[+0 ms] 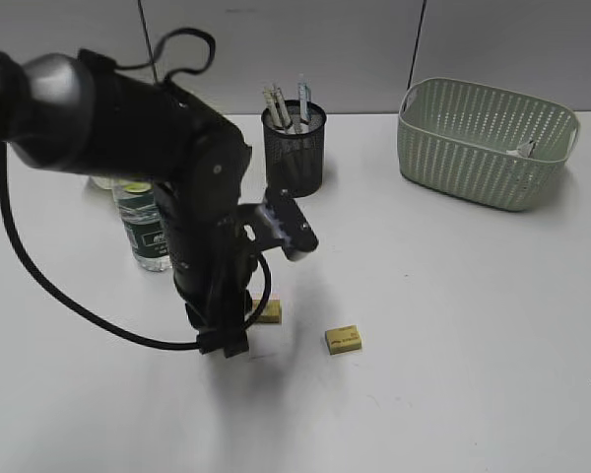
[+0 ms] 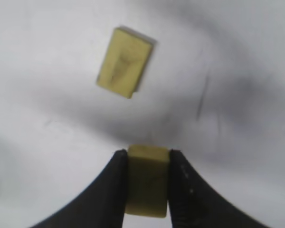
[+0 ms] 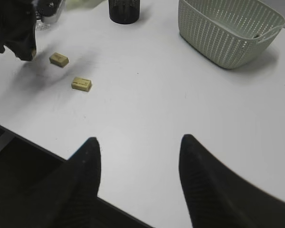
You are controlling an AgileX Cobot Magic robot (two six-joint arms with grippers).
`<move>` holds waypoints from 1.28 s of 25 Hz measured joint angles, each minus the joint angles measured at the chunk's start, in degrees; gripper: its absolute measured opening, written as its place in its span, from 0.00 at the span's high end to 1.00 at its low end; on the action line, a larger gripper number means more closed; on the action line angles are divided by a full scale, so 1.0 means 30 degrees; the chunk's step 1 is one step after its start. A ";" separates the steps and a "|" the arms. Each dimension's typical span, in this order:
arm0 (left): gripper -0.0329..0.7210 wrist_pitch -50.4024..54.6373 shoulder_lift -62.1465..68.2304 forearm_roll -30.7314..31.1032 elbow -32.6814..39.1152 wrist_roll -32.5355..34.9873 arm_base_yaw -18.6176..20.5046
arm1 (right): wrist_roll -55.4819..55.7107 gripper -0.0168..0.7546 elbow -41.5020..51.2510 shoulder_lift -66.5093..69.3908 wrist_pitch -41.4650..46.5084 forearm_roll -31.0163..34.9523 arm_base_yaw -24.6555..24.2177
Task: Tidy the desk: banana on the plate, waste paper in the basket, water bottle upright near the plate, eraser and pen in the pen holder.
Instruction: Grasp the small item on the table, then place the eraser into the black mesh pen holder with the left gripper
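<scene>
Exterior view: the left end effector is low over the desk, by one yellow eraser; a second eraser lies near. The pen holder with pens, the water bottle and the basket stand behind.
Left wrist view: the left end effector has its jaws against the sides of one eraser; the other eraser lies apart.
Risk: a shallow pinch could let the eraser twist out on lifting.
Right wrist view: the right end effector hangs spread and empty over the desk edge.
Surface: plain white, smooth, a grey panelled wall behind.
</scene>
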 joint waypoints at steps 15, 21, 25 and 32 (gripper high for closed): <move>0.70 -1.1832 -0.4973 0.0052 0.0000 -0.0127 0.0105 | 0.0000 0.43 0.0000 0.0000 -0.0020 0.0000 0.0000; 0.70 -1.9494 -0.3358 -0.2672 0.0000 -0.0127 0.1072 | 0.0000 0.43 0.0000 0.0000 -0.0020 0.0000 0.0000; 0.70 -2.0407 -0.1819 -0.5312 -0.0834 -0.0140 0.2278 | 0.0000 0.43 0.0000 0.0000 -0.0020 -0.0017 0.0000; 0.70 -1.8692 0.0960 -0.5987 -0.4202 -0.0140 0.2943 | 0.0000 0.43 0.0000 0.0000 -0.0020 -0.0015 0.0000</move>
